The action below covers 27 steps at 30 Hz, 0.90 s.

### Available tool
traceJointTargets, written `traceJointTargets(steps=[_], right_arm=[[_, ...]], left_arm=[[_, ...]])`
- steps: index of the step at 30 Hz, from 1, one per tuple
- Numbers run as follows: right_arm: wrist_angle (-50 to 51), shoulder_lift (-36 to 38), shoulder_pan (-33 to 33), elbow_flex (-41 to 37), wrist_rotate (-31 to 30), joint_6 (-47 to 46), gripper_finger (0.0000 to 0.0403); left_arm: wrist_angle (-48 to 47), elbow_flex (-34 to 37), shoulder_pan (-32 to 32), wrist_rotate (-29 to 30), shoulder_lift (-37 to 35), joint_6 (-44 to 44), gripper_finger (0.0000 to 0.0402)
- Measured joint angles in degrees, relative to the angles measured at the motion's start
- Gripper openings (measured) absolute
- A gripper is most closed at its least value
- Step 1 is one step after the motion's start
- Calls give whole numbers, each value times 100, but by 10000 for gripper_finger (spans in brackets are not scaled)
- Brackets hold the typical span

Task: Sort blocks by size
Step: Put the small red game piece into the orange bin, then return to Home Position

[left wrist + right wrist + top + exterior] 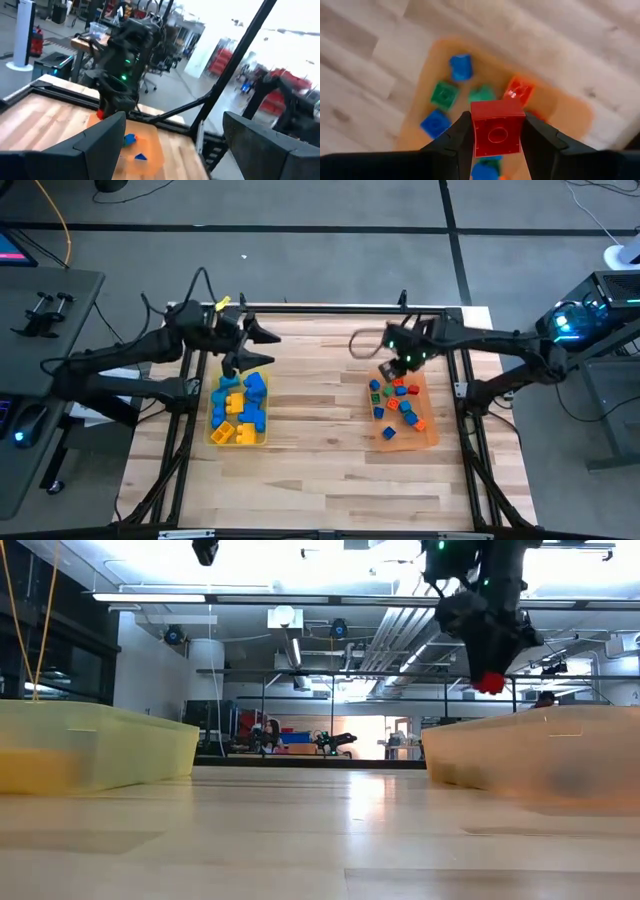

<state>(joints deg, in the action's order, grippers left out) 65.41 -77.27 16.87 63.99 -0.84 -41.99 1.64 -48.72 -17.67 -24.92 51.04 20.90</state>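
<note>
My right gripper hangs above the far end of the orange tray, pointing down and shut on a red cube. The low view shows the cube well above the tray. Several tiny red, green, blue and orange cubes lie on the tray's floor. My left gripper is open, level, above the far end of the yellow tray, with nothing between its fingers. That tray holds larger blue and yellow blocks. My right gripper pinches the red cube by two opposite side faces between its two fingers. The fingers come from above, pointing down. The cube hangs clear of the tray, its hollow underside facing the wrist camera.
Black frame rails run along the table's far edge and down both sides. Bare wood lies between the two trays and toward the near edge. In the left wrist view my right arm stands over the orange tray.
</note>
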Motion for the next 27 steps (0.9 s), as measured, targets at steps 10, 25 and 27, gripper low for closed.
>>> traceJointTargets(steps=[10, 25, 27], right_arm=[[-124, -118, -1105, 0, -249, -1168, 193], [-138, -110, -755, 0, -10, -669, 260], [-138, -107, -746, 0, 24, -658, 260]], left_arm=[[2051, 1685, 0, 419, -614, 1490, 319], [1700, 1805, -122, 701, -1144, 900, 315], [1430, 1805, -120, 741, -1265, 648, 303]])
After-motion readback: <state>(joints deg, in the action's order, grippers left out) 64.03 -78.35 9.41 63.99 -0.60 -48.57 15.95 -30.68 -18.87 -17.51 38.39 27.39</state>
